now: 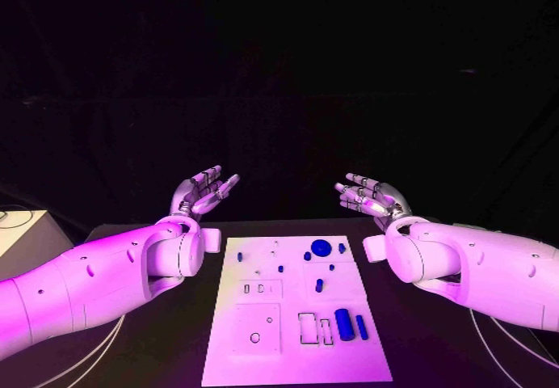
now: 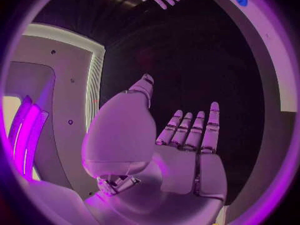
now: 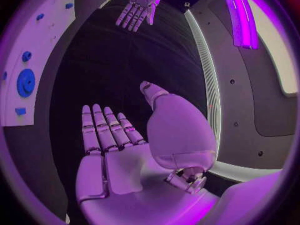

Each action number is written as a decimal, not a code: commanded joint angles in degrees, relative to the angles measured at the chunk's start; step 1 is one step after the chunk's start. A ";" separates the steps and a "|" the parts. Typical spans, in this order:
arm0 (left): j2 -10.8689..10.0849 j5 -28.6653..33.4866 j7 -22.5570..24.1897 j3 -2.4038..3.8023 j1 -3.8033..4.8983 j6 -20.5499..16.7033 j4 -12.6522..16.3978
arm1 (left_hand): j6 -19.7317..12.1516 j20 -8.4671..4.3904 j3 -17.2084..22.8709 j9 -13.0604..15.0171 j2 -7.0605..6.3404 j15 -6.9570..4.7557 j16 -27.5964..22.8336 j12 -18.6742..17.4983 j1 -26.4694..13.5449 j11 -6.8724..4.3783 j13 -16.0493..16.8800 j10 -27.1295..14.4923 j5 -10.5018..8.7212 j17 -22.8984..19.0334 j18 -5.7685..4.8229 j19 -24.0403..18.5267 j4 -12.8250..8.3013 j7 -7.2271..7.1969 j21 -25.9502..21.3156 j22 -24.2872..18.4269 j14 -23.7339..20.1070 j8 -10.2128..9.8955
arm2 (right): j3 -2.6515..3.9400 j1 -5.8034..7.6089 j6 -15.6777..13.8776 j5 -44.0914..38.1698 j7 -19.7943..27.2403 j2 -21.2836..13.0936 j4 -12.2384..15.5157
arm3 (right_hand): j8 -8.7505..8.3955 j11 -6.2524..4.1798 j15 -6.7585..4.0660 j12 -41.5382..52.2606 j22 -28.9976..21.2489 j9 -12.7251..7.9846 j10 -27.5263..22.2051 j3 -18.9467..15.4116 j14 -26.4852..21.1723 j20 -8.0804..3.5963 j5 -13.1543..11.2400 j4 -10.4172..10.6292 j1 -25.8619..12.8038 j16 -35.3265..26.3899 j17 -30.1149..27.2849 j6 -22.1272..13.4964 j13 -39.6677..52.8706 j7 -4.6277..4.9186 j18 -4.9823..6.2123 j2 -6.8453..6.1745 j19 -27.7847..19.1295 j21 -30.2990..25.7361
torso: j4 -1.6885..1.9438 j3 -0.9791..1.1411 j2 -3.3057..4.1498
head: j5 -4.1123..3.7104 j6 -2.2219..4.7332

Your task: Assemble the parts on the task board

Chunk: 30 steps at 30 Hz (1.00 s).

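The white task board [image 1: 292, 356] lies in the middle of the black table, with several small blue parts on it. A round blue disc [image 1: 321, 247] sits near its far end, and a blue cylinder [image 1: 342, 319] and a blue bar [image 1: 361, 326] lie toward its near right. My left hand [image 1: 204, 192] is raised above the table beyond the board's far left corner, palm facing inward, fingers spread, holding nothing. My right hand [image 1: 371, 196] mirrors it beyond the far right corner, also empty. The left wrist view shows my left hand's [image 2: 181, 150] bare palm; the right wrist view shows my right hand [image 3: 119, 150] likewise.
Black table surface [image 1: 443, 356] flanks the board on both sides. A pale box [image 1: 18, 234] stands off the table's left edge. The right wrist view shows the board's [image 3: 44, 55] edge with the blue disc [image 3: 25, 82], and my left hand [image 3: 139, 6] across from it.
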 commanded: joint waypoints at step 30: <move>-12.51 -4.88 -0.69 1.27 0.95 11.77 16.44 | 26.90 -6.83 9.97 4.98 0.67 -8.63 29.61 3.87 4.66 -1.56 2.08 39.72 -0.26 22.09 4.85 26.86 -3.59 2.63 29.28 15.40 39.68 8.09 | -0.89 5.41 10.11 -74.89 -21.02 -0.40 -2.58 | 6.75 -10.08 -14.06 1.16 30.50 5.31 43.78 11.37 53.92 -11.77 -0.15 -8.91 8.44 43.97 31.50 37.22 1.72 0.15 2.94 -7.11 47.22 45.19 | 2.46 -0.41 6.81 | -2.68 -1.07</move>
